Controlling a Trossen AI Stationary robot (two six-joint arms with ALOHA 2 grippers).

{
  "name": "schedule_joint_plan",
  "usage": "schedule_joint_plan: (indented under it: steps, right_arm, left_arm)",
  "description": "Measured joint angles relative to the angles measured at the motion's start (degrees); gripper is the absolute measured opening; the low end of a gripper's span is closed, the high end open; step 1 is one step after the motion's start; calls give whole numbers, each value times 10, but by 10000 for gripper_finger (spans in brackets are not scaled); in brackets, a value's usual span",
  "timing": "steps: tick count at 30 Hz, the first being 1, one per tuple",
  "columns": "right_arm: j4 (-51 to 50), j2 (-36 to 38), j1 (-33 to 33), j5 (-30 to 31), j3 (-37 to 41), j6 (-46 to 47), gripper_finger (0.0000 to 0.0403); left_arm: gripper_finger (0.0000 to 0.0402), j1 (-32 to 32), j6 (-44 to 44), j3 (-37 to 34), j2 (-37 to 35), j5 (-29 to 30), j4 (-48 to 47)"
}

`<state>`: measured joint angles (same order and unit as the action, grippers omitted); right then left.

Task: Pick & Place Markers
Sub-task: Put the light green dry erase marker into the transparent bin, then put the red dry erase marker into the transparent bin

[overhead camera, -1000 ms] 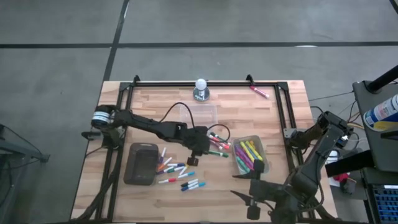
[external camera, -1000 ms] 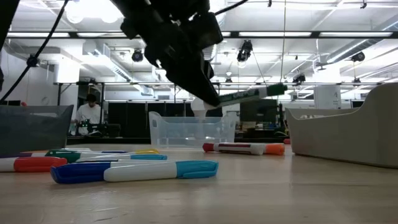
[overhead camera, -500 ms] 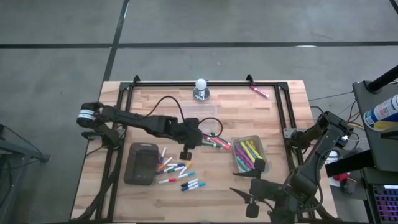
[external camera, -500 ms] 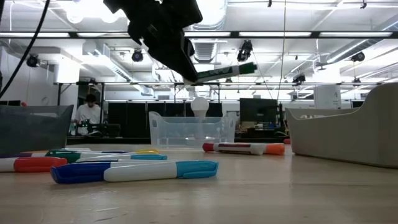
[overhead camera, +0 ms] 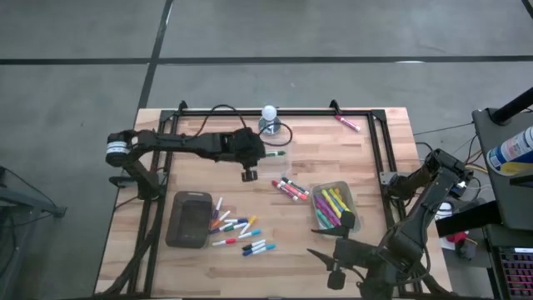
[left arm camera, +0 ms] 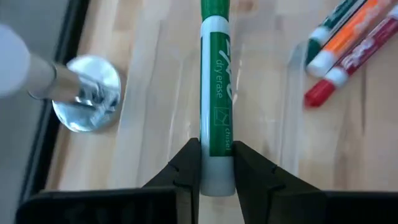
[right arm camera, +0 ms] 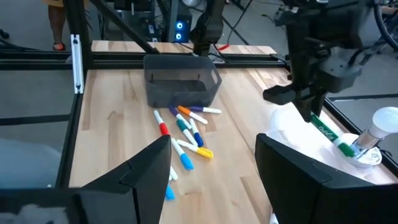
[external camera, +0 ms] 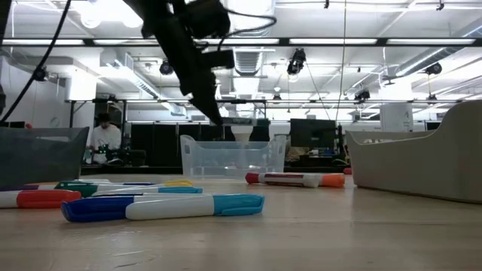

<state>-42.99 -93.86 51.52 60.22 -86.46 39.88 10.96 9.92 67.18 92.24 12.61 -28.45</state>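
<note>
The left pincer holds a green dry-erase marker by its white tail end, one finger on each side of the barrel, with most of the pen sticking out ahead of the fingers. In the high view this pincer hangs over the clear plastic tub at the far middle of the surface, just beside a small lamp-like stand with a white bulb. The marker looks light and stiff, with a smooth plastic body that could slip or swing when gripped this near its end; a hold nearer the middle of the barrel, across its width, would likely keep it steadier. The fingers press the round barrel closely, and I judge the grip only just firm enough. Other markers lie loose on the surface: a mixed cluster beside the dark grey tray, and a red and orange few between the clear tub and a second tub of bright markers. One pink marker lies apart near the far rail. The right pincer waits at the near right edge, its fingers spread wide and holding nothing.
</note>
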Motion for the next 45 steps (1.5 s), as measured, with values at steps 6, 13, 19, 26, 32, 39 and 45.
schedule_joint_plan:
  steps: [6, 13, 19, 26, 32, 39, 45]
  right_arm:
    - [0, 0, -6, 0, 4, 0, 224]
    - [1, 0, -9, -1, 16, 0, 224]
    - [4, 0, -10, -1, 20, 1, 224]
    - [4, 0, -10, -1, 22, 3, 224]
    - [5, 0, -9, -1, 24, 3, 224]
    - [6, 0, -9, 2, 26, 2, 224]
    - [17, 0, -10, 2, 29, 2, 224]
  left_arm:
    - [72, 38, -27, 0, 22, -45, -11]
    - [96, 36, -28, 0, 31, -38, 10]
    - [139, 33, -23, 0, 31, -39, 10]
    - [152, 4, 0, 13, 31, -66, 18]
    - [153, -66, 52, 19, 29, -108, 57]
    - [153, -115, 77, 14, 64, -114, 104]
    - [153, -114, 82, 18, 110, -122, 132]
